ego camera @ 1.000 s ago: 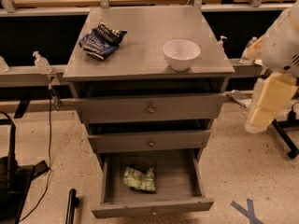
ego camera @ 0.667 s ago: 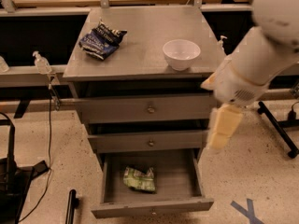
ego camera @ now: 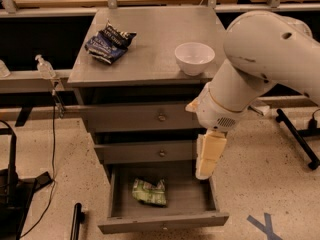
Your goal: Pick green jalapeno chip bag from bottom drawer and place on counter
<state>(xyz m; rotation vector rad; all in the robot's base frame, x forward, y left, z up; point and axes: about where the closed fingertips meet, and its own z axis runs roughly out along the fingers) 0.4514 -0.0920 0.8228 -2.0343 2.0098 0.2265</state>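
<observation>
The green jalapeno chip bag [ego camera: 149, 192] lies crumpled on the floor of the open bottom drawer [ego camera: 162, 222], left of its middle. My gripper [ego camera: 208, 160] hangs downward from the big white arm [ego camera: 260, 69], over the drawer's right side, above and to the right of the bag and apart from it. The arm crosses the right part of the cabinet and hides that edge of the counter [ego camera: 150, 59]. Nothing shows in the gripper.
A dark blue-black chip bag [ego camera: 108, 42] and a white bowl [ego camera: 194, 57] sit on the counter. Two shut drawers with knobs [ego camera: 161, 117] are above the open one. A sanitizer bottle [ego camera: 44, 67] stands at the left. A black stand [ego camera: 300, 139] is at the right.
The arm has swung in from the right, across the cabinet front, and the gripper has come down to the right side of the open bottom drawer. The bag has not moved.
</observation>
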